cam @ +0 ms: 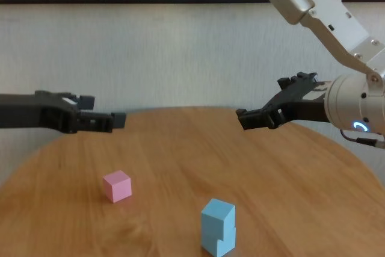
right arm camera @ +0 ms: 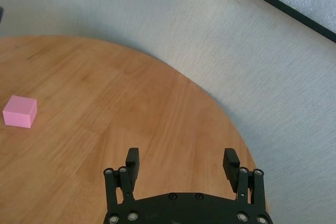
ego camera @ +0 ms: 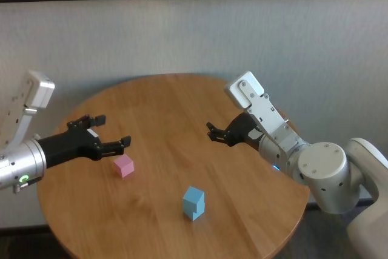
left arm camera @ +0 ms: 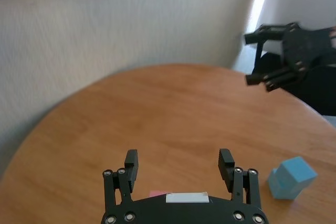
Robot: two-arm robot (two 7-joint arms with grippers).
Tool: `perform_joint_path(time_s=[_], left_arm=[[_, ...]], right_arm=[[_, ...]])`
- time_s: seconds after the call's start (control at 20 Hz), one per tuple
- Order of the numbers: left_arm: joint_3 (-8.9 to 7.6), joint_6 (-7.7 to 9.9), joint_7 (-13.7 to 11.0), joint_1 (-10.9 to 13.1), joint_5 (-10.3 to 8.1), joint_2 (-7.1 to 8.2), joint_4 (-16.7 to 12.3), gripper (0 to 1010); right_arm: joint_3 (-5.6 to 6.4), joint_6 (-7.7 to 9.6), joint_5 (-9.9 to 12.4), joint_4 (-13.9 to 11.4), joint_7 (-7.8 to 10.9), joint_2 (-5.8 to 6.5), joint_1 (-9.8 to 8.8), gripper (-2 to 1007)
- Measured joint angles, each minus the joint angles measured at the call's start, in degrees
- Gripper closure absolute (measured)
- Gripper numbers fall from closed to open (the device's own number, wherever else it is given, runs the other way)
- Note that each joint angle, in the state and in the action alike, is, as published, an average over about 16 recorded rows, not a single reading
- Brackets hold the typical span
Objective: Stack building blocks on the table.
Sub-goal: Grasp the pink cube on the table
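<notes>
Currently the left gripper (ego camera: 111,135) hovers wide open above the pink block (ego camera: 123,165); right gripper (ego camera: 217,133) likewise wide, empty. Misaligned placement could topple the two-high blue stack (ego camera: 194,203).

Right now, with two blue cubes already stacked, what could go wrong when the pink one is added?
1. The upper blue cube sits twisted and offset on the lower blue cube, so a third cube may topple the stack.
2. The left tool, open, hovers just beside the pink cube; a slightly off descent could push it across the table instead of gripping it.
</notes>
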Motion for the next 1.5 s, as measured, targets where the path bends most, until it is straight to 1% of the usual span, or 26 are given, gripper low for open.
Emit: perform_joint_path(time_s=[0.2,0.4,0.55,0.75,0.85,1.05,1.25,1.5], left_arm=[[1.04,1.28,0.5,-0.7,0.27,-0.50,1.6,7],[1.84,1.97,1.5,-1.1,0.94,-1.66,3.1,7],[2.67,1.32,1.3,-1.5,1.93,-2.62,4.4,7],[3.89,-0.36,0.2,-2.4,3.53,-3.64,6.3,7],[4.45,-1.13,-0.6,-2.9,4.26,-3.96,7.2,8],[5.11,-2.08,-1.9,-3.6,5.31,-4.17,8.7,8],[5.23,-2.32,-2.5,-4.0,5.73,-4.19,9.9,8],[4.67,-1.42,-2.5,-4.0,5.39,-4.29,11.1,8]], right_arm=[[0.01,0.06,0.1,0.0,0.02,0.00,-0.02,1],[0.03,0.10,0.1,-0.1,0.03,0.00,-0.03,1],[0.04,0.12,0.1,-0.1,0.04,0.00,-0.04,1],[0.05,0.14,0.2,-0.1,0.04,0.00,-0.05,1],[0.05,0.15,0.2,-0.1,0.04,0.00,-0.06,1],[0.05,0.17,0.2,-0.1,0.05,0.00,-0.06,1],[0.05,0.18,0.2,-0.2,0.04,0.00,-0.06,1],[0.05,0.19,0.2,-0.2,0.04,0.00,-0.06,1]])
